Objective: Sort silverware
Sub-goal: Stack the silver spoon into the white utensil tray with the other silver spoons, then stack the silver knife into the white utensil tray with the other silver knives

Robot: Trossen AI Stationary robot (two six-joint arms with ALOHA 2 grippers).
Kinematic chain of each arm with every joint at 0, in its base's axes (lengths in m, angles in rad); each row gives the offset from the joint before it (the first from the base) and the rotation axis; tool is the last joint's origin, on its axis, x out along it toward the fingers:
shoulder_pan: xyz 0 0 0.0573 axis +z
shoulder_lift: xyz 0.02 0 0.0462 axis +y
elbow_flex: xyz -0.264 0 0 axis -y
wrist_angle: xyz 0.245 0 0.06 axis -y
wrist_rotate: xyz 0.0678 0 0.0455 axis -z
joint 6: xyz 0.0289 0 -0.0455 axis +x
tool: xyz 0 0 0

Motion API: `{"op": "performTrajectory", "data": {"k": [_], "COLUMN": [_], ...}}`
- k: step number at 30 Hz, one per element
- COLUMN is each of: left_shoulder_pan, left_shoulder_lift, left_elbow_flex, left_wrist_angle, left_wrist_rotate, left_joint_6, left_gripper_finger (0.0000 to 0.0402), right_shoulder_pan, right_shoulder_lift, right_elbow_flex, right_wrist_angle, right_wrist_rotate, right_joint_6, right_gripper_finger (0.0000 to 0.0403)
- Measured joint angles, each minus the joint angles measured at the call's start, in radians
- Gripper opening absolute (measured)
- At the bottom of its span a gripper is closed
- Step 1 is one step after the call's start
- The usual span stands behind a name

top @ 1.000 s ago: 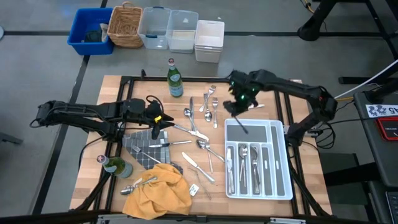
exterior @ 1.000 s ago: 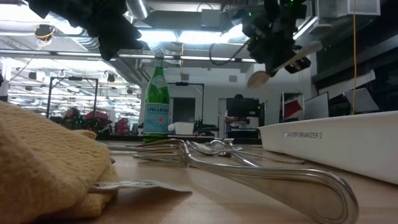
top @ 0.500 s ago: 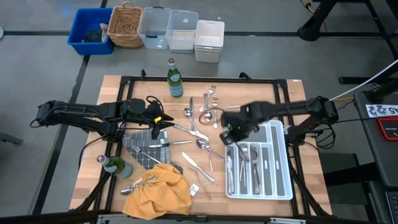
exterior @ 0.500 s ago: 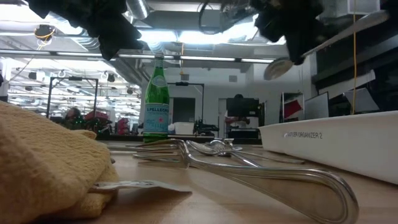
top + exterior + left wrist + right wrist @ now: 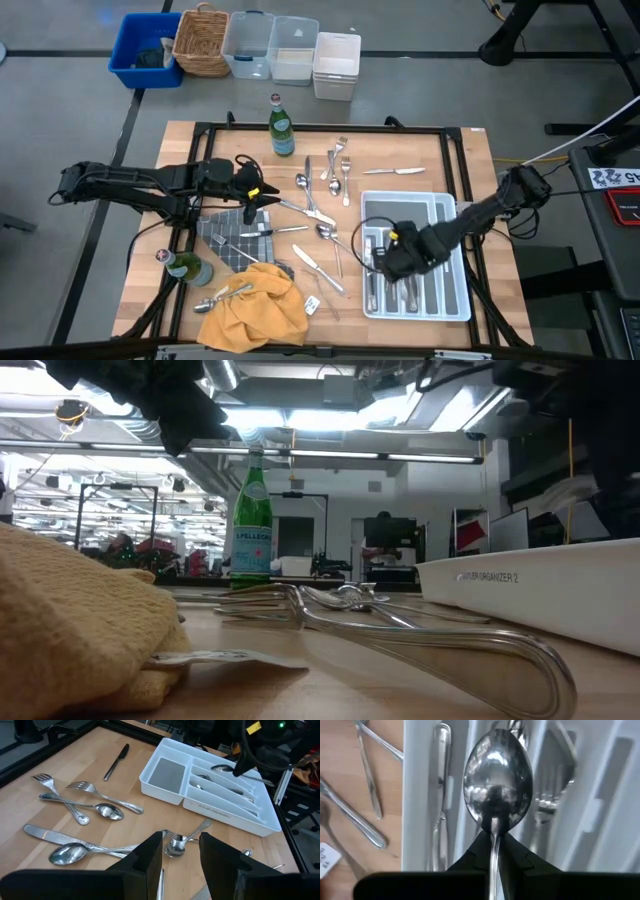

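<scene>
My right gripper (image 5: 393,262) hangs over the white divided tray (image 5: 398,212) at the table's right, shut on a shiny spoon (image 5: 497,785). The left wrist view shows that spoon (image 5: 223,768) above the tray's long slots, where several other pieces lie. Loose silverware (image 5: 320,215) is scattered on the wood in the table's middle. My left gripper (image 5: 181,855) waits open at the left, above a checkered cloth (image 5: 235,238), with a knife lying on the table by its fingertips. My right gripper pinches the spoon's handle just behind the bowl (image 5: 493,831) between its two fingers. The fingers come from above and point down. The bowl sticks out past them, the long handle (image 5: 260,778) out the other side. The spoon is lifted clear, about level, over the tray's slots.
A green bottle (image 5: 281,125) stands at the table's far edge, another (image 5: 186,267) at the near left. A yellow cloth (image 5: 252,308) with a spoon on it lies near the front edge. Bins and a basket (image 5: 203,42) stand beyond the table.
My right gripper has swung from over the table's far side toward the near edge, sinking a little, and now hangs over the tray's long slots. Its wrist has rolled, turning the spoon about. The spoon stays in its hold, clear of everything.
</scene>
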Motion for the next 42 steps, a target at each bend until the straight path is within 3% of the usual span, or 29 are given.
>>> {"op": "performTrajectory", "data": {"k": [4,11,23,34,42], "left_shoulder_pan": [0.0,0.0,0.0,0.0,0.0], "left_shoulder_lift": [0.0,0.0,0.0,0.0,0.0], "left_elbow_flex": [0.0,0.0,0.0,0.0,0.0], "left_wrist_angle": [0.0,-0.001,-0.008,-0.008,-0.008], "left_wrist_rotate": [0.0,0.0,0.0,0.0,0.0], "left_joint_6": [0.0,-0.024,-0.041,0.001,0.0], "left_gripper_finger": [0.0117,0.0117,0.0117,0.0117,0.0117], "right_shoulder_pan": [0.043,0.046,0.046,0.046,0.046], "right_shoulder_lift": [0.0,0.026,0.028,0.028,0.026], "right_elbow_flex": [-0.058,-0.158,-0.207,-0.207,-0.202], "right_wrist_angle": [0.1,0.209,0.212,0.254,0.246], "right_wrist_rotate": [0.059,0.061,0.073,0.068,0.01], "right_joint_6": [0.044,0.043,0.049,0.071,0.068], "right_gripper_finger": [0.0018,0.002,0.0023,0.0098,0.0108]}}
